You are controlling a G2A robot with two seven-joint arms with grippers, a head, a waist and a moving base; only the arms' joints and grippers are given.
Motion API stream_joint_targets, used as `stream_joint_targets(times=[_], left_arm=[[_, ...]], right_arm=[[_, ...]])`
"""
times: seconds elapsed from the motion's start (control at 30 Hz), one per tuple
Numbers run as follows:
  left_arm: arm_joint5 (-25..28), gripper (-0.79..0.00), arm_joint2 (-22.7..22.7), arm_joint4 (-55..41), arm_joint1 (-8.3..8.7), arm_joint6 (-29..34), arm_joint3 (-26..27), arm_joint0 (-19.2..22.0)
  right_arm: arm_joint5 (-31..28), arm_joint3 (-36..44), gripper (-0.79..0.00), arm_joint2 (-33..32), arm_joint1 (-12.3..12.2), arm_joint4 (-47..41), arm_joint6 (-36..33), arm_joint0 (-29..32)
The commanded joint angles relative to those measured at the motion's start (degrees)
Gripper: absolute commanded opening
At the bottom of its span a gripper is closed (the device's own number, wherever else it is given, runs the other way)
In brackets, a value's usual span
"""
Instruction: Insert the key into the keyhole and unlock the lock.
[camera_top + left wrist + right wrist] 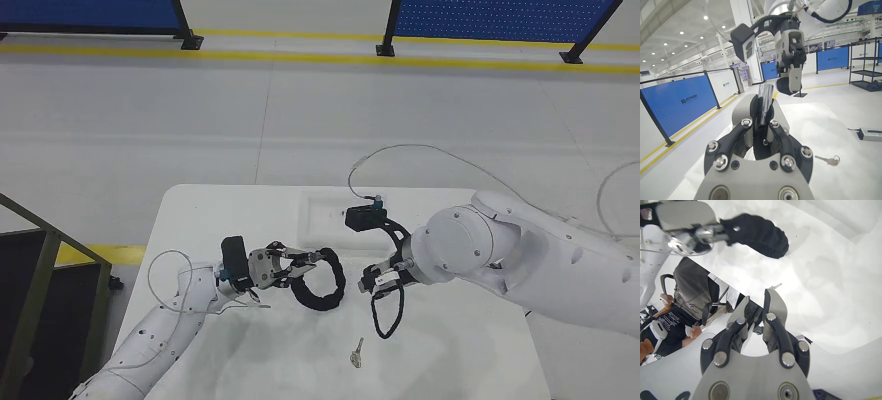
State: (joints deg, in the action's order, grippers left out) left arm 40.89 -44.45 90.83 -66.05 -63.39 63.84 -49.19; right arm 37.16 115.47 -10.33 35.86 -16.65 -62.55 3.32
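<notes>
Right hand (758, 294), nearly shut and empty, hangs over the worktop (829, 275) with the key (777, 286) lying flat just beyond its fingertips, nearer it than the left hand (762, 113), which pinches the lock (765, 92).

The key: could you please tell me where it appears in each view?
Top view: the key lies flat on the table.
Left wrist view: key on the table beside the left tool.
Right wrist view: its blade peeks past a finger of the right tool.
Shared landmark: the black lock in the left tool.
</notes>
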Motion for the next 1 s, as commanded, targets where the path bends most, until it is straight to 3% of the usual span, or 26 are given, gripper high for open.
stream_joint_targets(times=[0.0, 0.2, 0.47, 0.8, 0.97], left_arm=[[0.17, -0.785, -1.24, 0.05, 0.67, 0.17, 1.08, -1.13], [1.78, -0.785, -4.76, -0.53, 2.83, 1.78, 4.97, -4.26], [5.69, -0.785, -9.07, -3.16, 5.79, 5.69, 9.94, -7.44], [10.72, -0.785, -12.82, -6.85, 8.87, 10.72, 14.92, -10.52], [11.47, -0.785, -13.34, -7.86, 9.37, 11.46, 15.90, -11.03]], right_arm=[[-0.54, 0.41, -0.785, 0.59, -0.29, 1.82, -1.27, 1.04], [-4.76, 1.77, -0.785, 0.59, 0.02, 15.38, -7.12, 7.24], [-8.40, 0.02, -0.785, 0.59, 1.59, 28.37, -4.51, 17.49], [-8.49, -0.50, -0.785, 0.37, 2.77, 32.29, -0.88, 21.41], [-8.49, -0.50, -0.785, 0.37, 2.77, 32.29, -0.88, 21.41]])
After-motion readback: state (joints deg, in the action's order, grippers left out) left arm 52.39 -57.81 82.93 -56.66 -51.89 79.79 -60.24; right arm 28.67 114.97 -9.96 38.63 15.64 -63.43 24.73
